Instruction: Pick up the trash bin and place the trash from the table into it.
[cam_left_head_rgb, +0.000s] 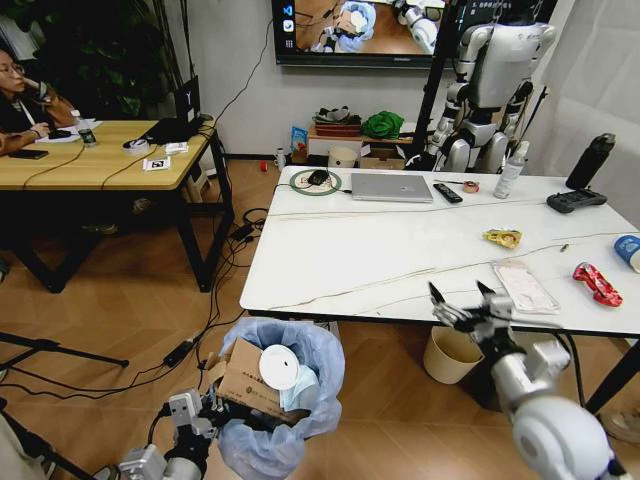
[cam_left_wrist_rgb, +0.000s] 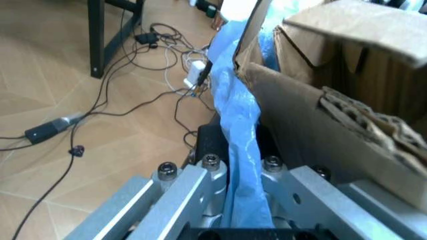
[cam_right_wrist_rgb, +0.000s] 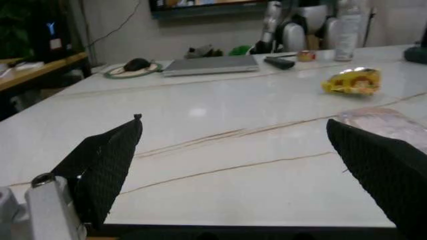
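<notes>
Your left jaws (cam_left_wrist_rgb: 243, 200) are pinched on the blue bag at the rim of the trash bin (cam_left_head_rgb: 275, 440), held low beside the bench (cam_left_head_rgb: 350, 265), cardboard (cam_left_head_rgb: 250, 385) inside it. Your right jaws (cam_left_head_rgb: 463, 305) gape wide and empty at the bench's near edge, near a clear plastic pack (cam_left_head_rgb: 524, 286); a yellow wrapper (cam_left_head_rgb: 502, 238) lies beyond.

One trash bin (cam_left_head_rgb: 283, 415) lined in blue plastic, holding one torn cardboard piece (cam_left_head_rgb: 248, 380) and one white paper disc (cam_left_head_rgb: 279, 367). On one white table (cam_left_head_rgb: 340, 270): one yellow wrapper (cam_left_head_rgb: 503, 238), one clear plastic pack (cam_left_head_rgb: 524, 286), one crushed red can (cam_left_head_rgb: 597, 284), one blue-white paper cup (cam_left_head_rgb: 628, 251), one silver laptop (cam_left_head_rgb: 391, 187), one black remote (cam_left_head_rgb: 447, 192).
</notes>
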